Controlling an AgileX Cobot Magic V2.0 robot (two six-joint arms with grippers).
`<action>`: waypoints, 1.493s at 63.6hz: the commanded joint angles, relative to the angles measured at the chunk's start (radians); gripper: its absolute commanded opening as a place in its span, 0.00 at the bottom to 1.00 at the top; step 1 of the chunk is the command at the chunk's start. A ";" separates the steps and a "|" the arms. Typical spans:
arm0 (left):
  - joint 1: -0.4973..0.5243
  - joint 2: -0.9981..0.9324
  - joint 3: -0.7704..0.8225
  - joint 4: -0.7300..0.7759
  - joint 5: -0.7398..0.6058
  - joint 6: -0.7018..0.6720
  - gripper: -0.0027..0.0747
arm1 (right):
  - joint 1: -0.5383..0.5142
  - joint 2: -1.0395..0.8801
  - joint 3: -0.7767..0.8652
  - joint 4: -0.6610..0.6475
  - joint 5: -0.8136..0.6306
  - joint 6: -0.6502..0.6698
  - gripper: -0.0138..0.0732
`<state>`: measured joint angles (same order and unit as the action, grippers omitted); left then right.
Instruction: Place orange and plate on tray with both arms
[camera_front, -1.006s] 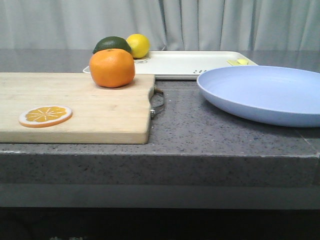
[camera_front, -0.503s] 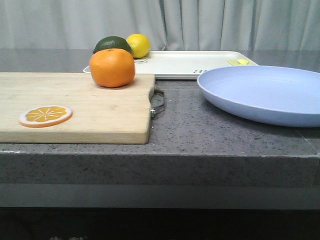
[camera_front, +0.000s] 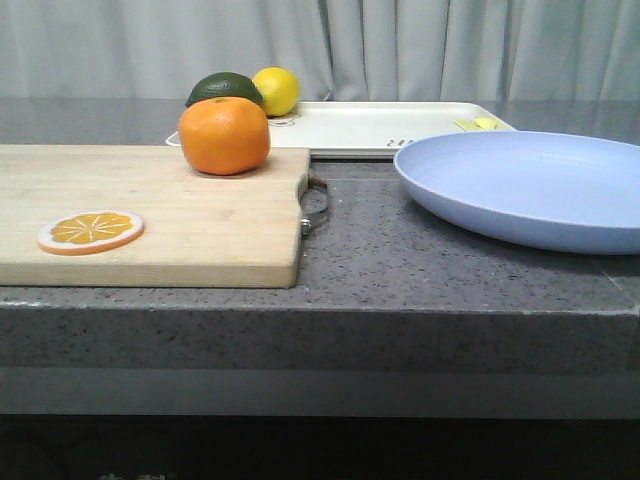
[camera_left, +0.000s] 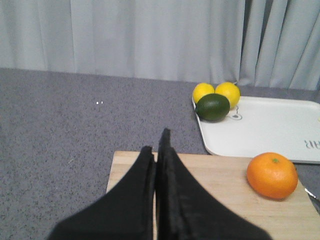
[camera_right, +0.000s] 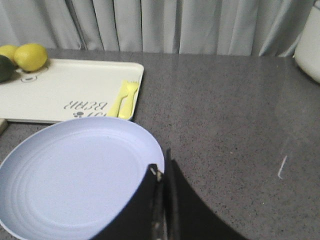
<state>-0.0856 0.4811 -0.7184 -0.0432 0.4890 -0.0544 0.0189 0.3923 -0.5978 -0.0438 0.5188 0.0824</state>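
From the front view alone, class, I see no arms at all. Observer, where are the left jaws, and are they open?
Observer: The left jaws are shut, over the cutting board, apart from the orange.
Operator: And the right?
Observer: The right jaws are shut too, over the plate at its rim.
Operator: Anything on the tray I miss?
Observer: The tray holds two lemons beside the green fruit, not one.

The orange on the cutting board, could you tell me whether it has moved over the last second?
No. The orange sits at the same spot near the cutting board's far right corner, in front of the tray.
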 joint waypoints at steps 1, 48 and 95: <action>0.003 0.042 -0.033 -0.009 -0.070 -0.002 0.01 | -0.009 0.045 -0.033 -0.018 -0.063 -0.004 0.08; -0.019 0.148 -0.033 -0.007 -0.038 0.016 0.72 | -0.007 0.175 -0.040 -0.016 -0.028 -0.026 0.79; -0.465 0.183 -0.040 -0.003 -0.118 0.121 0.72 | -0.007 0.564 -0.395 -0.006 0.382 -0.026 0.79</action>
<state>-0.5442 0.6407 -0.7188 -0.0397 0.4611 0.0644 0.0189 0.9601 -0.9528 -0.0446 0.9366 0.0647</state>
